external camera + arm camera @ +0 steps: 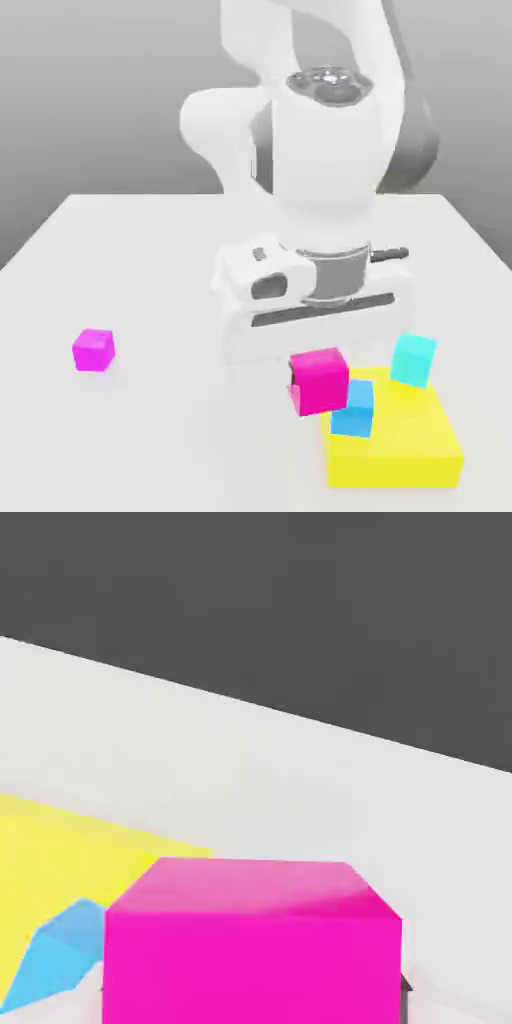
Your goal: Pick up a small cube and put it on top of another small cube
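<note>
Cube (pixel 93 351), small, smooth purple-magenta, sits at eight o'clock in the exterior view. At five, the gripper (pixel 318 375) pinches the plain hot-pink cube (pixel 320 382), tilted, partly covering the flat-faced medium-blue cube (pixel 355 408); whether they touch, I cannot tell. Behind them spreads the broad yellow block (pixel 400 430), the tilted turquoise cube (pixel 413 360) crowding at four.

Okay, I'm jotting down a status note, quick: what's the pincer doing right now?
Pincer: closed on the hot-pink cube, one finger at either side.
</note>
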`<state>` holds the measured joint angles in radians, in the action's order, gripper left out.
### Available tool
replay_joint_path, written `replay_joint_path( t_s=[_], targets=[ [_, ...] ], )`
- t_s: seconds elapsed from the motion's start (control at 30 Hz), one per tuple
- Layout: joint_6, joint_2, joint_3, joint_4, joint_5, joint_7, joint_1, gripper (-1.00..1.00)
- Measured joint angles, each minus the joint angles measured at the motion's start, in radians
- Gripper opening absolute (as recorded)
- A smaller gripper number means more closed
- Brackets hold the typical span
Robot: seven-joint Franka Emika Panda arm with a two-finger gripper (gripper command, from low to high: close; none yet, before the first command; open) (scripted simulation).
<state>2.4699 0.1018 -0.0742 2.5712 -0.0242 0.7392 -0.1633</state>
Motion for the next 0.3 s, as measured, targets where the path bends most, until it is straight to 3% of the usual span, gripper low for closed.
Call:
replay_joint_path(
  t_s=[0.17,0.2,0.3],
  targets=[
    [0.136,-0.073,-0.022,0.064,0.019,0.069,-0.020,-1.00],
    [0.169,-0.100,-0.012,0.069,0.024,0.073,-0.030,1.00],
    [0.169,-0.100,-0.011,0.069,0.024,0.073,-0.030,1.00]
  ],
)
